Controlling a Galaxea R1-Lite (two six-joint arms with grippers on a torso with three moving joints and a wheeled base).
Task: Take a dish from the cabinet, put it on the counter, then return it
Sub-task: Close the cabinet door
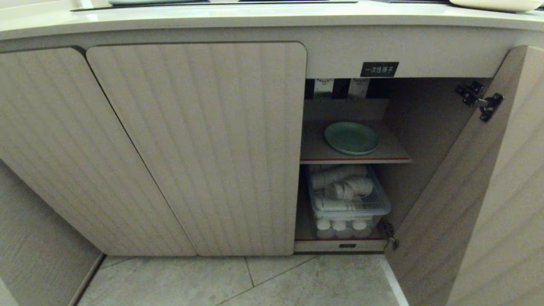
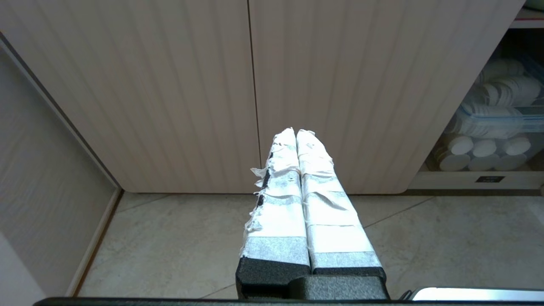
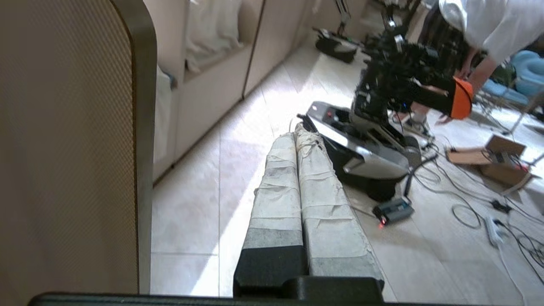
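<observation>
The pale green dish (image 1: pixel 352 137) lies flat on the upper red-edged shelf of the cabinet (image 1: pixel 399 148), under the black label (image 1: pixel 379 69). The cabinet's ribbed door (image 1: pixel 480 199) is swung open to the right. The counter (image 1: pixel 255 19) runs along the top of the head view. Neither gripper shows in the head view. My left gripper (image 2: pixel 296 132) is shut and empty, held low over the floor in front of the closed doors. My right gripper (image 3: pixel 298 132) is shut and empty, beside the open door's edge (image 3: pixel 142 148), pointing away across the room.
A clear plastic box (image 1: pixel 346 199) of white cups fills the lower shelf. A pale plate (image 1: pixel 495 4) sits on the counter at the right. In the right wrist view another robot (image 3: pixel 382 127), a person (image 3: pixel 476 25), cables and a cardboard box (image 3: pixel 495 159) occupy the floor.
</observation>
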